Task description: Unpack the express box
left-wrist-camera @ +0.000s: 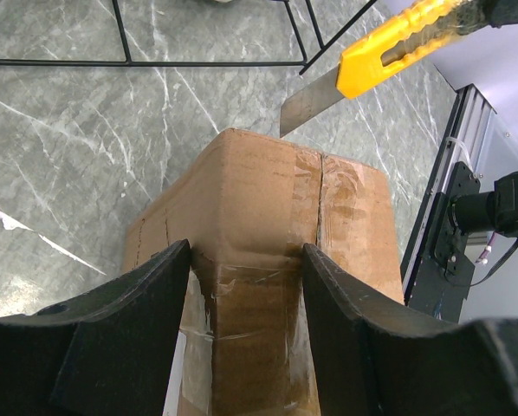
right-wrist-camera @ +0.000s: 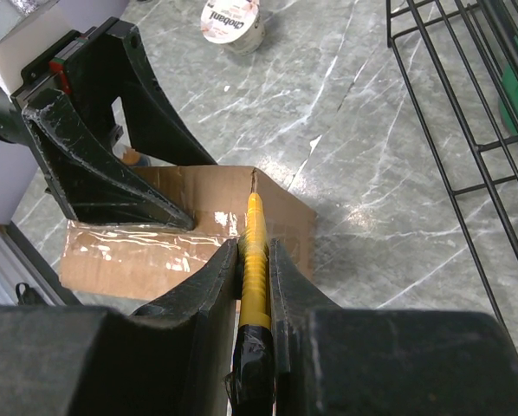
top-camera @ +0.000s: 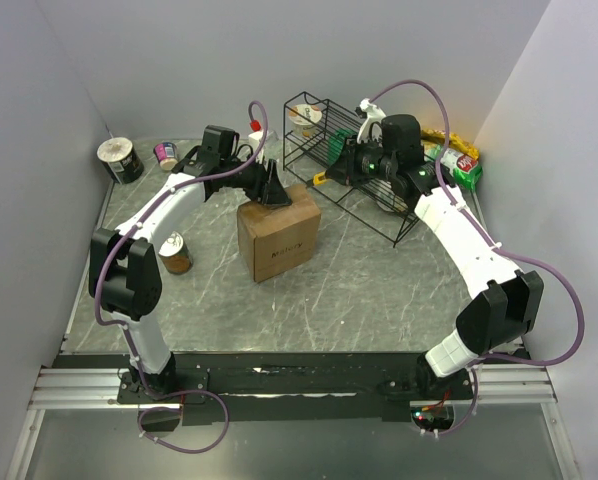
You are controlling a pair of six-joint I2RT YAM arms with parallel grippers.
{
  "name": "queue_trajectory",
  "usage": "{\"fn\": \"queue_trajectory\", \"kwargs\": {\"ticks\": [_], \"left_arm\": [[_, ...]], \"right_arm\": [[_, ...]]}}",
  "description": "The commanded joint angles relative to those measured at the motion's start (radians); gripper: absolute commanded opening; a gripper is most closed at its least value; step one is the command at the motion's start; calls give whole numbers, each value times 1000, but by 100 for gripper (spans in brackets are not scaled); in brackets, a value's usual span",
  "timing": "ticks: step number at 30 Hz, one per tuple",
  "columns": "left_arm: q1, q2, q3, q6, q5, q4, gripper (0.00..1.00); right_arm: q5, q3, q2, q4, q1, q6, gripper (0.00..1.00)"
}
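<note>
- The brown corrugated cardboard express box stands near the middle of the grey marble-patterned tabletop, just in front of the black wire rack.
- Clear tape runs glossy over the box's top flaps, which are shut.
- The left pincer is on the box's far upper edge. Its black fingers are closed on the taped cardboard.
- In the left wrist view the cardboard shows between the two fingers and also outside each of them, and the jaws are closed on the box's edge, which holds them apart.
- The right pincer is clamped tight on a yellow utility knife, whose handle is wrapped in black tape behind the fingers.
- The knife's steel blade is extended and points at the box's top edge near the taped centre seam. Whether the tip touches the cardboard cannot be told.
- The two pincers are close together over the box, the left fingers just beside the knife's line.
- A rust-coloured tin can stands left of the box, near the left arm's elbow.
- A dark can with a pale top and a small purple can stand in the far left corner.
- A white yoghurt cup is on the tabletop beyond the box.
- A green packet lies at the far right, beside the rack.
</note>
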Motion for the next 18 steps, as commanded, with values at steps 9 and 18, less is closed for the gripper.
{"fn": "queue_trajectory", "kwargs": {"ticks": [9, 18], "left_arm": [[-25, 69, -38, 48, -97, -108, 58], [-27, 67, -38, 49, -97, -108, 58]], "right_arm": [[-11, 31, -17, 45, 6, -6, 0], [-13, 20, -16, 39, 11, -18, 0]]}}
